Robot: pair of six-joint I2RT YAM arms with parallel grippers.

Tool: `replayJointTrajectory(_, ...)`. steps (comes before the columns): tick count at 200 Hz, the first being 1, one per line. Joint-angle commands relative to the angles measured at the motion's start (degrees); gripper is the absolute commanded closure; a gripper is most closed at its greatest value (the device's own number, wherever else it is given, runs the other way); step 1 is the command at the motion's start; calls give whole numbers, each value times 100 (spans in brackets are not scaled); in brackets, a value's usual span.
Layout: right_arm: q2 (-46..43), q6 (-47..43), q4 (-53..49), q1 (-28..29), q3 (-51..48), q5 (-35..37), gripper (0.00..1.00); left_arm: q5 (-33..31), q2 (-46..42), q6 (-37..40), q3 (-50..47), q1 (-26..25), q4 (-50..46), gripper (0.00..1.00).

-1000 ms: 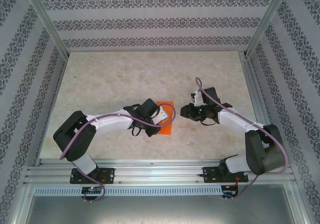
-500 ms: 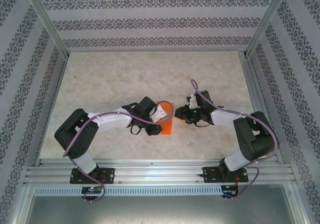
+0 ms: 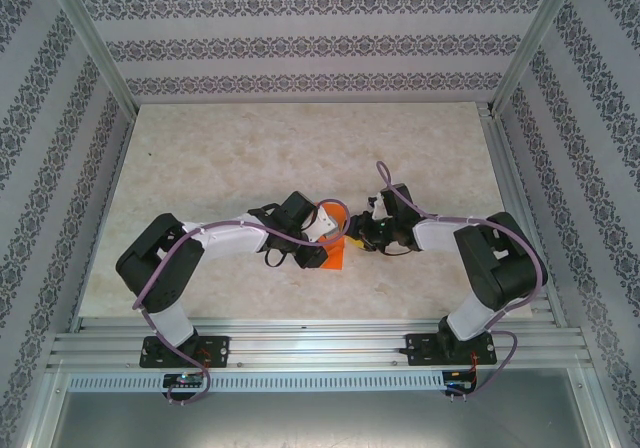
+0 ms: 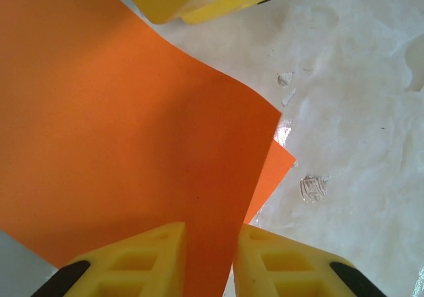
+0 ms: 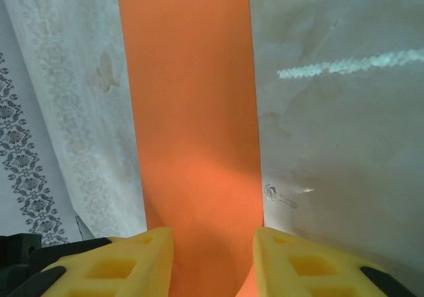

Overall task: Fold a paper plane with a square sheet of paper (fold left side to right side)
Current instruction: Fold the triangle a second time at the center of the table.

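Since a second ago the right gripper is further left, and it now straddles the square sheet of paper near the middle of the table, jaws spread. The left gripper has its jaws slightly parted around the sheet's lifted side. Best to line the edges up squarely before pressing any crease.

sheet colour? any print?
The square sheet of paper is plain bright orange, unmarked; best in left wrist view.
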Motion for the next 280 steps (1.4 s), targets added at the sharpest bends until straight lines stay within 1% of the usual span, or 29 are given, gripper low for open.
replayJointTrajectory(1, -302, 158, -69, -33, -111, 232, 58, -100, 2, 15, 120, 48, 128, 77)
replayJointTrajectory(17, -358, 411, -93, -9, -139, 213, 56, -129, -10, 32, 97, 48, 117, 79)
replayJointTrajectory(36, -314, 856, -56, 102, -181, 182, 55, -154, -45, 33, 55, 48, 113, 79)
replayJointTrajectory(71, -327, 1502, 373, 237, -379, 223, 49, -187, -128, 24, -29, 48, 143, 82)
replayJointTrajectory(100, -353, 1732, 511, 278, -515, 282, 47, -275, -237, 33, -132, 48, 146, 86)
replayJointTrajectory(124, -362, 1858, 611, 336, -555, 328, 47, -228, -332, 42, -220, 47, 186, 90)
replayJointTrajectory(156, -401, 1957, 686, 336, -553, 395, 48, -88, -443, 51, -346, 46, 329, 97)
replayJointTrajectory(187, -437, 2078, 742, 404, -505, 376, 48, -78, -507, 51, -416, 44, 397, 100)
replayJointTrajectory(220, -381, 2196, 784, 500, -395, 399, 51, -67, -513, 42, -453, 48, 455, 100)
replayJointTrajectory(230, -341, 2240, 816, 513, -371, 407, 54, -61, -513, 38, -468, 46, 469, 100)
replayJointTrajectory(249, -281, 2308, 881, 555, -349, 416, 58, -67, -527, 31, -496, 48, 490, 100)
replayJointTrajectory(280, -207, 2325, 882, 617, -294, 478, 60, -78, -556, 33, -540, 48, 506, 100)
